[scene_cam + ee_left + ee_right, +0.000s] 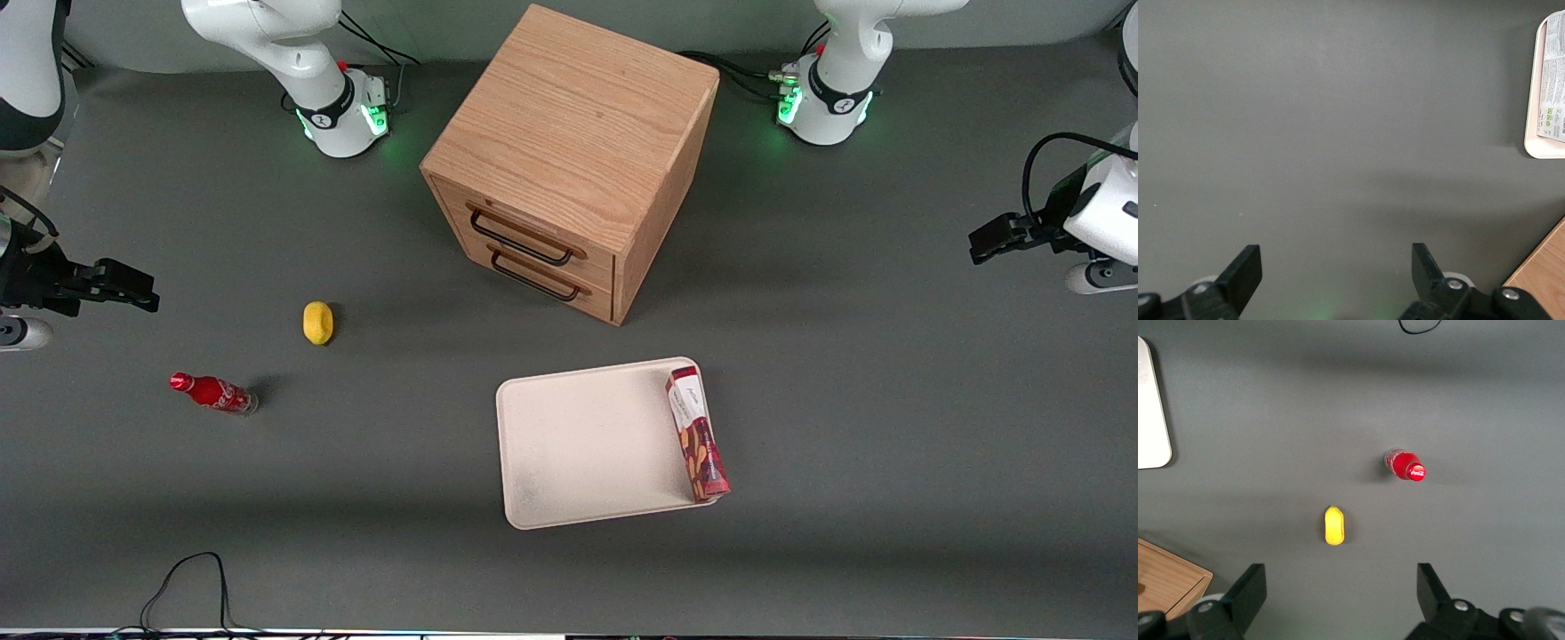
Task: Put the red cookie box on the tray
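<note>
The gripper hangs above bare tabletop at the working arm's end, its two fingers spread wide with nothing between them. It touches nothing. The tray lies well apart from the gripper, toward the middle of the tabletop and nearer to the front camera. The red cookie box rests on the tray along the edge closest to the gripper, leaning on the low rim, with its white label end pointing toward the wooden drawer cabinet. In the left wrist view only a corner of the tray and a strip of the box's white label show, plus a corner of the cabinet close to the gripper.
</note>
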### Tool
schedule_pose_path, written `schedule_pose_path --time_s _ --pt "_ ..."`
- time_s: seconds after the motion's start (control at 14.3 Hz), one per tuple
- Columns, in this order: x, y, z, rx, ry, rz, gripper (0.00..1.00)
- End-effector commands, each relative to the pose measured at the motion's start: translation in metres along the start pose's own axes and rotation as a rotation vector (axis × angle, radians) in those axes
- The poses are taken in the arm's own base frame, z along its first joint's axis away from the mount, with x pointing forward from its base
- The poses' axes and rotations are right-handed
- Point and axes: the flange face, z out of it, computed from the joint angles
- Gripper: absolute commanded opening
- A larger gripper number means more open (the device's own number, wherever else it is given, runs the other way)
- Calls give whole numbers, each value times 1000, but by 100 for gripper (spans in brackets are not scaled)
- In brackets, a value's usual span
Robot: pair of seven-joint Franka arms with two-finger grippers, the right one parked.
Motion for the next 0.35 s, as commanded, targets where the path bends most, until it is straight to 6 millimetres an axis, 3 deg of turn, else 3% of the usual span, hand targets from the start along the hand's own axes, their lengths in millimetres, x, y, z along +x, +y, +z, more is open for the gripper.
schedule_pose_path --time_s 0.0,0.28 --pt "-2 0 -18 2 -33 7 100" --pt "-1 -4 -24 3 -43 -5 100"
